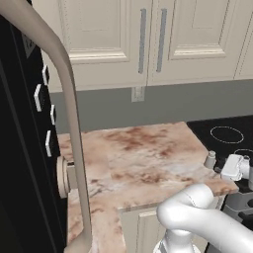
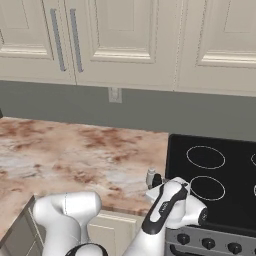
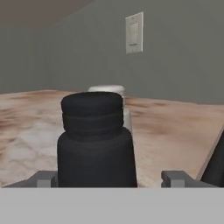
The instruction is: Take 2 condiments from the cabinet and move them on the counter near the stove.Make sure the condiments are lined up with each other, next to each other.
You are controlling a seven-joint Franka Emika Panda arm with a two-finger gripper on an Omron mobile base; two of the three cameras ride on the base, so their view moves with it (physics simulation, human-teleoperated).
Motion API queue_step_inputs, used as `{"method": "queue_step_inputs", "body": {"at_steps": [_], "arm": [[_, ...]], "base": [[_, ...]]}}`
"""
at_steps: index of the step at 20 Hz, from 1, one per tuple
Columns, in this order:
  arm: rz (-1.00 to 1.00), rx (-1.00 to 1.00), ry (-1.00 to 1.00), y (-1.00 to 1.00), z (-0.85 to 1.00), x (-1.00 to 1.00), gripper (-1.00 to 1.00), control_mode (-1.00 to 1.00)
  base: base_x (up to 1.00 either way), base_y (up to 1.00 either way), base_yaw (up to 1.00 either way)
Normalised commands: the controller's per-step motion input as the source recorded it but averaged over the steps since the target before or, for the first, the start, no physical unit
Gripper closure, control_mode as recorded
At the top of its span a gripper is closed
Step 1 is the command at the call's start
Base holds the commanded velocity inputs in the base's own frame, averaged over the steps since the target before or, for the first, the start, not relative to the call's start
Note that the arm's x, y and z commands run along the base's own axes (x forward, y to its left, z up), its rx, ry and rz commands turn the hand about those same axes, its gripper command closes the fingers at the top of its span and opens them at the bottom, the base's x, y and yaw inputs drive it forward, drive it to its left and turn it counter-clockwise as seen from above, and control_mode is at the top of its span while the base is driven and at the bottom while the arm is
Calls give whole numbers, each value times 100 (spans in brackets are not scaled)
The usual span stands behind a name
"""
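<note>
counted two shakers on the counter (image 2: pixel 75 150) by the stove (image 2: pixel 220 170): one black shaker (image 3: pixel 96 144), one pale shaker (image 3: pixel 114 92) right behind it. one wall outlet (image 3: pixel 134 33) above.

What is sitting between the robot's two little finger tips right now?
The black shaker stands between the gripper's open tips with a gap on the right side only, seen in the hand view. The pale shaker peeks up directly behind it on the counter.

Black shaker (image 3: pixel 96 144); pale grey-beige shaker (image 3: pixel 114 89); pinkish-beige, reddish-brown-veined counter (image 1: pixel 143 158); black cooktop (image 2: pixel 220 175), white rings

light: even, soft — shadows: faint | focus: sharp — rendered, no glare
</note>
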Motion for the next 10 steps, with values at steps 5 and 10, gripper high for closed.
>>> {"method": "queue_step_inputs", "body": {"at_steps": [5,10], "arm": [[1,0,-6,0,0,-4,-100,-100],[3,0,-11,0,1,-13,-100,-100]], "base": [[0,0,0],[0,0,0]]}}
